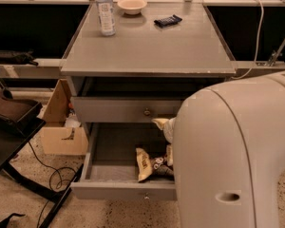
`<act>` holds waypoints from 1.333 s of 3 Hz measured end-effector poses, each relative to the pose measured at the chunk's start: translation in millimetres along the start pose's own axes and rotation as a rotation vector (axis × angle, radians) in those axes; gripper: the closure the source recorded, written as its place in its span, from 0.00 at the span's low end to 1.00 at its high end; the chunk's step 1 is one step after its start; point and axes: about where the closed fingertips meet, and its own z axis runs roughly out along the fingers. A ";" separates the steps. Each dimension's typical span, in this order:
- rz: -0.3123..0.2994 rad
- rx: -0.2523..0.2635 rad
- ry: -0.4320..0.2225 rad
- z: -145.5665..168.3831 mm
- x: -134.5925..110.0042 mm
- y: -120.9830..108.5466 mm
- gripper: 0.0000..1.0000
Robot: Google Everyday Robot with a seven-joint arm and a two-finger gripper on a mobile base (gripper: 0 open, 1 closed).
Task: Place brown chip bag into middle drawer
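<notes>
Lying in the pulled-out middle drawer [118, 190], toward its right near corner, the brown chip bag [145, 163] looked nearly placed. The pincer [165, 167] sat just right of it, mostly hidden by the robot's body [237, 151]; it was open, not gripping the bag. Withdrawing probably remained. The grey worktop [152, 46] carried a bottle [105, 11], a bowl [132, 4] and a black bar [167, 20] at its far edge. A cardboard box [61, 127] sat on the floor to the left.

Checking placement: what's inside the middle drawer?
The middle drawer holds the brown chip bag, right of centre, with the gripper at its right end. The drawer's right part is hidden behind the robot's white body.
</notes>
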 end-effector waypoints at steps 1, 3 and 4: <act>0.000 0.001 -0.005 -1.6 -1.3 -0.2 0.00; -0.019 -0.005 0.019 -89.0 -15.6 27.2 0.00; -0.002 -0.053 0.047 -156.5 -16.8 61.0 0.00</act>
